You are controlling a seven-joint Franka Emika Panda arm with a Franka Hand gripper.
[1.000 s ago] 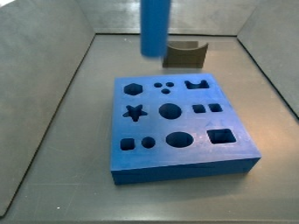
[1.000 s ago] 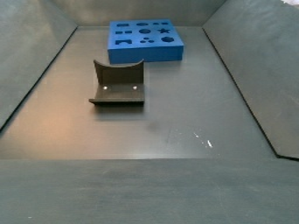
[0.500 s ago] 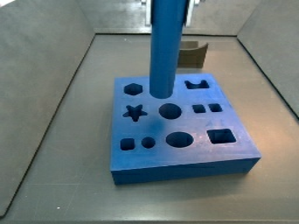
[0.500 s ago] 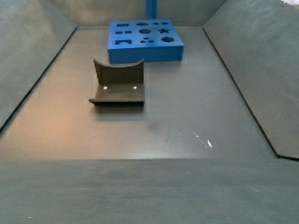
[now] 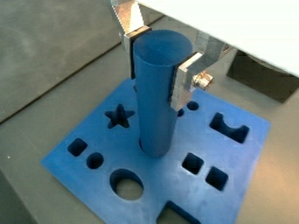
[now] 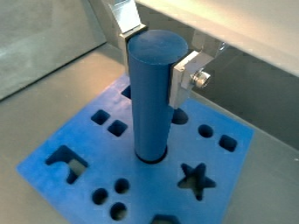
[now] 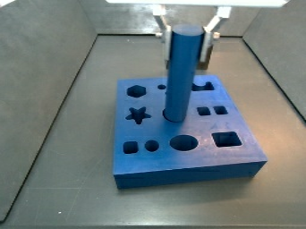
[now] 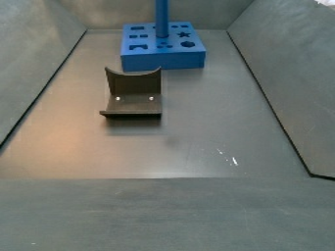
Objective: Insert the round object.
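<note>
1. The round object [image 7: 181,73] is held upright near its top by the end effector [image 5: 159,59], the silver fingers [image 6: 184,76] being clamped against its sides.
2. The peg's lower end is seen at the middle round hole of the blue block [image 7: 227,156]; in both wrist views it appears to have entered the hole's mouth, though the depth cannot be told.
3. The block is set on the counter [image 8: 197,137] at the far end in a side view, well apart from the fixture [image 8: 132,94], which is not involved.
4. For the step in hand, the peg is best kept vertical and centred while it is lowered straight down, so that its rim is not caught on the hole's edge.
5. Any tilt should be corrected before pressing on; binding is judged the main risk.
6. The grip should be released only once the peg is judged seated.
</note>
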